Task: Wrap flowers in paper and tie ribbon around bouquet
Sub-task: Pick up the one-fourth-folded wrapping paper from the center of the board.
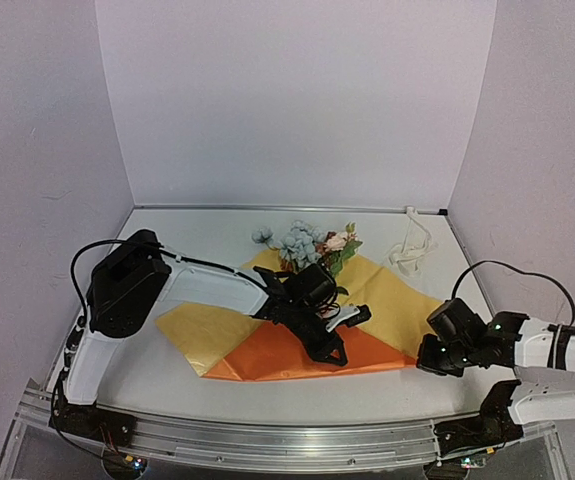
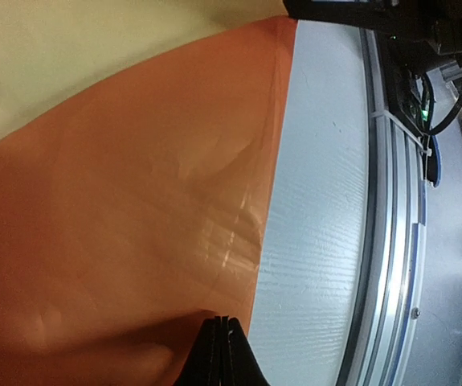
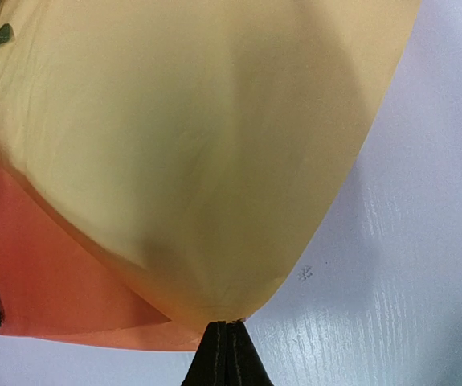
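Pinching shut: left gripper [image 2: 223,326], jaws fully together on the near edge of the paper [image 2: 134,201], right where the orange flap meets the table [image 2: 319,201]. Left wrist view: orange face fills most of the frame, a yellow strip at the top left, white tabletop beside it, and the aluminium rail [image 2: 391,241] beyond that.

Right gripper [image 3: 227,328]: also closed tight, clamped on the sheet's right-hand corner. Yellow face bulges away from the tips, with orange showing underneath on the left. A few green leaves sit at the top left edge of that view.

Top view:
- Paper is spread mid-table, yellow side up. Its near edge is folded over, so an orange band runs along the near side.
- Left gripper sits over the middle of that band. Right gripper is at the band's right end.
- Flowers [image 1: 307,245] lie on the far part of the sheet, with blue, white and pink blooms past its far edge toward the back wall [image 1: 287,100]. Stems are mostly hidden behind the left gripper.
- Ribbon [image 1: 410,250] is a loose pile at the table's far right corner, close beside the paper but well apart from both grippers.
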Available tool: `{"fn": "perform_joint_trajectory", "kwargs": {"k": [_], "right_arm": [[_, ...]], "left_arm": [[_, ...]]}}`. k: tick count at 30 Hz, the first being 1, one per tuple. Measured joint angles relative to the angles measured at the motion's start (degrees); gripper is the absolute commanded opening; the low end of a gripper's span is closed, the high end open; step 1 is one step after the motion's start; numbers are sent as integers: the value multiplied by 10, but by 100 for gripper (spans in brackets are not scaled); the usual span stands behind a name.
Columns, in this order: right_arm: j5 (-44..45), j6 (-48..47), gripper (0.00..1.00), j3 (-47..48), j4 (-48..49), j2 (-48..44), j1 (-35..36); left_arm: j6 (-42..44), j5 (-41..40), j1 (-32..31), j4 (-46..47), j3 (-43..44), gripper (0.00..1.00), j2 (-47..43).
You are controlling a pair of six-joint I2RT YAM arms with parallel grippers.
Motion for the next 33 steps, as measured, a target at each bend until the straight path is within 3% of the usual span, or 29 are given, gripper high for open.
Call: {"fn": "perform_joint_trajectory", "kwargs": {"k": [10,21,33], "right_arm": [[-19,-30,0,26,-19,-5,0],[-48,-66,0,55,-24,-22,0],[-145,-129,0,116,24,-26,8]], "left_arm": [[37,-77,-27,1,32,0,29],[39,-97,-30,13,32,0,38],[39,-102,-31,17,31,0,38]]}}
